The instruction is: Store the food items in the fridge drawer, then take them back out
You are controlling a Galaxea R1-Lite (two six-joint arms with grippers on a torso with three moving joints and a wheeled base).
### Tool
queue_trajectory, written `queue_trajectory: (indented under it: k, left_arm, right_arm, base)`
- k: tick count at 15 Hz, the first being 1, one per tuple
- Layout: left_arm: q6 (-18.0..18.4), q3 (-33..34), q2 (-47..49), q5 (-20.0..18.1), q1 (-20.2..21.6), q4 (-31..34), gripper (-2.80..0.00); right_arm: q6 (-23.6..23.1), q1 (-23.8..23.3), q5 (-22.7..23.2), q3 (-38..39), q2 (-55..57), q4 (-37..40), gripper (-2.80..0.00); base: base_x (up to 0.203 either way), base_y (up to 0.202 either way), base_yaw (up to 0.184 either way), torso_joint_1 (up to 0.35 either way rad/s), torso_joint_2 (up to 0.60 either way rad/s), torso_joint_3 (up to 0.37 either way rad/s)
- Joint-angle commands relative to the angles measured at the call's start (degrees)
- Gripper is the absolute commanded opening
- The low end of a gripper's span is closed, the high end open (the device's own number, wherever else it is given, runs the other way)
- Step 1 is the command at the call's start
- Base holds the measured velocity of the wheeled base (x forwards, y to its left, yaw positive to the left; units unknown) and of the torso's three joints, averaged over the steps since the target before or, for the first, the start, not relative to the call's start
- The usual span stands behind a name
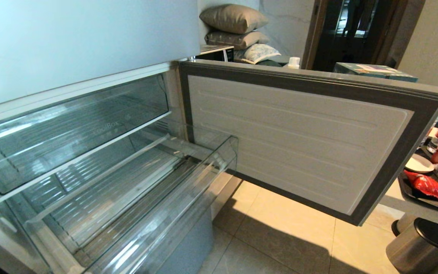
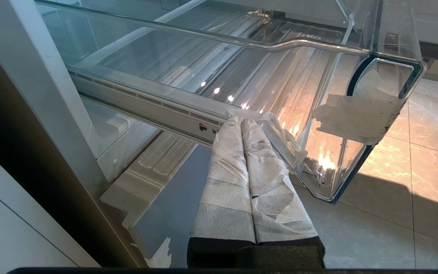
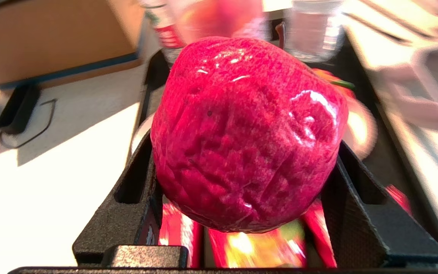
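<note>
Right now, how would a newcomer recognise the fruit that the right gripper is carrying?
Find the black tray on the pale counter. Above it the right gripper clamps a bright pinkish-red round fruit between its black fingers. Its wrinkled, glossy skin sets it apart from the flat red packets below.

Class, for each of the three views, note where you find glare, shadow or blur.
Head view: sun patch and hard shadow on the floor, streaky reflections across the clear fridge drawer. Left wrist view: bright glints on the drawer's ribbed bottom. Right wrist view: red fruit sharp with highlights; the background behind it is smeared and overexposed.
</note>
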Motion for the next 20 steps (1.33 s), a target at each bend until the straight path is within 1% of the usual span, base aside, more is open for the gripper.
queue_trajectory:
  k: [1,2,3,6,11,14,20]
  left_arm:
    - [0.0,0.0,0.0,0.0,0.0,0.0,-2.80]
    - [0.0,0.0,0.0,0.0,0.0,0.0,-2.80]
    - [0.0,0.0,0.0,0.0,0.0,0.0,-2.80]
    - [0.0,0.0,0.0,0.0,0.0,0.0,-2.80]
    - [0.0,0.0,0.0,0.0,0.0,0.0,-2.80]
    - [0.0,0.0,0.0,0.0,0.0,0.0,-2.80]
    - [0.0,0.0,0.0,0.0,0.0,0.0,-2.80]
  right_arm:
    - [-2.0,2.4,1.0,-3.8,6.5,-0.1,-2.80]
    - [-3.9,3.4,1.1,-5.1,8.2,-0.1,-2.80]
    - [-4.7,4.4,1.1,-6.6,10.0,-0.1,-2.80]
    - [-5.4,6.5,0.7,-12.1,15.0,-0.1,-2.80]
    - [-5.8,7.5,0.0,-22.7,23.4,0.2,-2.80]
    - [-5.9,9.0,0.2,-25.1,25.6,0.3,-2.80]
    - [-5.9,12.8,-0.3,-26.0,26.3,0.3,-2.80]
  base:
    - [0.000,0.000,0.000,0.000,0.00,0.000]
    - [0.000,0.000,0.000,0.000,0.00,0.000]
    - [0.000,0.000,0.000,0.000,0.00,0.000]
    - [0.000,0.000,0.000,0.000,0.00,0.000]
    - [0.000,0.000,0.000,0.000,0.00,0.000]
    - [0.000,0.000,0.000,0.000,0.00,0.000]
    - [0.000,0.000,0.000,0.000,0.00,0.000]
